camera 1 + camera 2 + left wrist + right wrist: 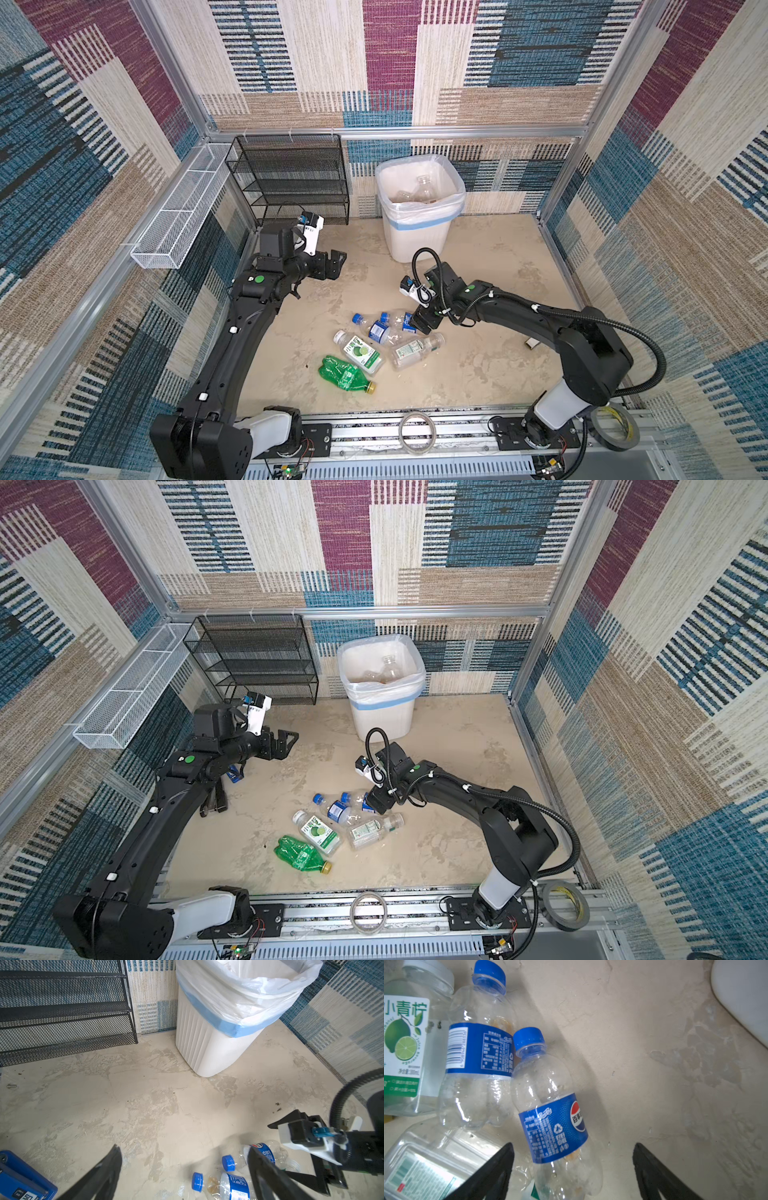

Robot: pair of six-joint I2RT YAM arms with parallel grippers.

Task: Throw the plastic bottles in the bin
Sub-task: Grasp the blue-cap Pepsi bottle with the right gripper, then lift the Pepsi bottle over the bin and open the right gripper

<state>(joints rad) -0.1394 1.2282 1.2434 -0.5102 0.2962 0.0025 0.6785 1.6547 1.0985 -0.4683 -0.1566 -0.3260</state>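
Note:
Several plastic bottles lie together mid-floor. Two clear ones have blue caps and blue labels (397, 319) (374, 330). With them lie a lime-label bottle (361, 353), a clear white-capped one (415, 351) and a crushed green one (345, 374). My right gripper (417, 326) (573, 1147) is open low over the pile. Its fingers stand either side of the base of one blue-label bottle (550, 1105) without closing on it. My left gripper (334, 266) (184, 1148) hangs open and empty above bare floor, left of the bin (415, 245). The bin stands at the back wall with clear bottles inside.
A black mesh rack (291, 178) stands at the back left, a white wire basket (178, 216) hangs on the left rail. A blue-and-black tool (235, 773) lies under my left arm. Tape rolls (417, 432) (615, 428) rest on the front rail.

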